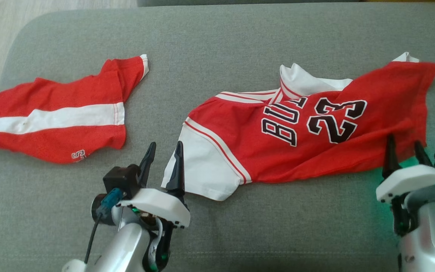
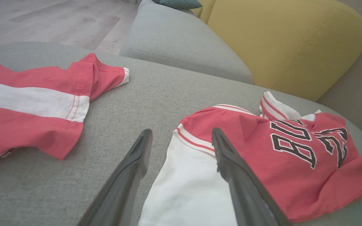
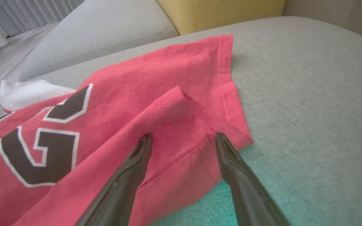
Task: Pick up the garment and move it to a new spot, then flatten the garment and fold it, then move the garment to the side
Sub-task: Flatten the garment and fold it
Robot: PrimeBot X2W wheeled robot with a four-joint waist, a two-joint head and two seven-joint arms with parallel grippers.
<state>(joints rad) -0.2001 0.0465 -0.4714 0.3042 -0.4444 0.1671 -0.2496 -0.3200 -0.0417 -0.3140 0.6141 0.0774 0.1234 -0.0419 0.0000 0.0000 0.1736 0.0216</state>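
Grey sofa seat (image 1: 217,37), bearing: red "23" jersey (image 1: 308,158), crumpled, centre-right; red white-striped garment (image 1: 51,117), far left, apart; left tool (image 1: 165,146), fingers spread, at jersey's white sleeve; right tool (image 1: 404,141), fingers spread, over jersey's hem corner.

Looks like a home, a living room. Told by soft grey upholstered seat (image 1: 240,34) spread across the head view, mustard-yellow sofa back (image 2: 287,44) at 1 o'clock in the left wrist view, another grey cushion (image 2: 181,47) at 12, pale wood-plank floor (image 2: 58,18) at 11, teal pillow (image 2: 178,3) along the top edge.
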